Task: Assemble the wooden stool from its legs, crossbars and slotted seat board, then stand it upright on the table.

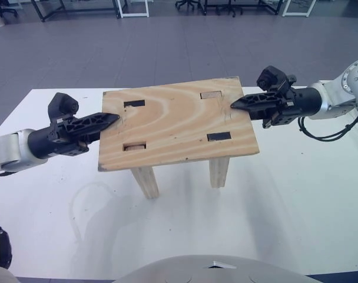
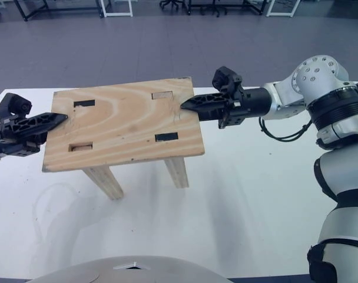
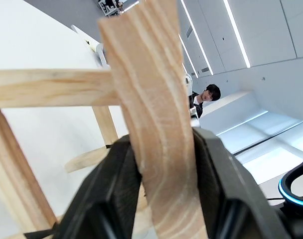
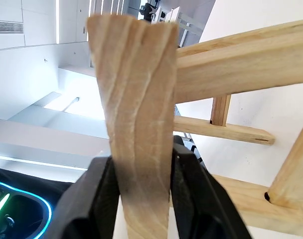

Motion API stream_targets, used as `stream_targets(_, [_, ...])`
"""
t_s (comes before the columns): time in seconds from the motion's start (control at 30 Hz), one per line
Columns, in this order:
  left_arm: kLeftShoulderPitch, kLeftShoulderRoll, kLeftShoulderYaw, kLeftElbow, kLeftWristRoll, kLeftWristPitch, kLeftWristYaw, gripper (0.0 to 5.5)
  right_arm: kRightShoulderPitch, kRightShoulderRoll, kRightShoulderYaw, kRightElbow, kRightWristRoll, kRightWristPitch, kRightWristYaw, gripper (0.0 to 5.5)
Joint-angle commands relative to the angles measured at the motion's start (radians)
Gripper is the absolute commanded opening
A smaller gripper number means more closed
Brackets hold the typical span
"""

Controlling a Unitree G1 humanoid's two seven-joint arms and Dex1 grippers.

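White tabletop [image 1: 297, 194]: one wooden stool [image 1: 174, 138], upright on its legs [image 1: 145, 181], mid-surface. Left gripper [image 1: 114, 117] and right gripper [image 1: 233, 106], fingers clamped on opposite edges of seat board [image 1: 167, 112]. Risk: uneven release may tip or drag stool; loose joints could slip apart.

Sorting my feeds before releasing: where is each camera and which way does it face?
Left eye: on head, facing forward and down at the seat board on the table; both arms, left gripper and right gripper show.
Right eye: same scene beside it; right arm shows further up.
Left wrist: on left arm, looking along its fingers at the clamped board edge.
Right wrist: likewise on right arm, fingers clamping the opposite edge.
Both wrist views share the stool's underframe.
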Motion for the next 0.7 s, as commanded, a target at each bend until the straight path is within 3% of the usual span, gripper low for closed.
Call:
stream_targets(0.03, [-0.114,-0.046,0.005,0.092,-0.005,0.002,0.165,1.45,-0.097,0.035,0.107,-0.003,0.186,0.048,0.078,1.34])
stream_targets(0.17, [-0.028,-0.085,0.023,-0.027,-0.005,-0.056,0.305,1.45,0.0,0.059,0.109,0.043,0.185,0.048,-0.053,1.34])
stream_targets(0.3, [0.036,-0.102,0.031,-0.078,-0.002,-0.103,0.397,1.46,0.106,0.154,-0.038,0.126,0.185,0.045,-0.201,1.34])
stream_targets(0.33, [0.052,-0.105,0.022,-0.093,0.001,-0.112,0.413,1.86,0.14,0.175,-0.081,0.159,0.185,0.046,-0.253,1.34])
stream_targets(0.4, [0.071,-0.113,0.015,-0.093,-0.001,-0.121,0.427,2.39,0.179,0.212,-0.17,0.222,0.186,0.047,-0.328,2.0])
stream_targets(0.6, [0.1,-0.082,0.064,-0.035,0.054,-0.117,0.372,3.58,0.208,0.276,-0.416,0.344,0.183,0.048,-0.54,3.22])
stream_targets(0.7, [0.117,-0.055,0.117,-0.015,0.097,-0.111,0.318,4.19,0.278,0.247,-0.504,0.254,0.184,0.048,-0.621,3.86])
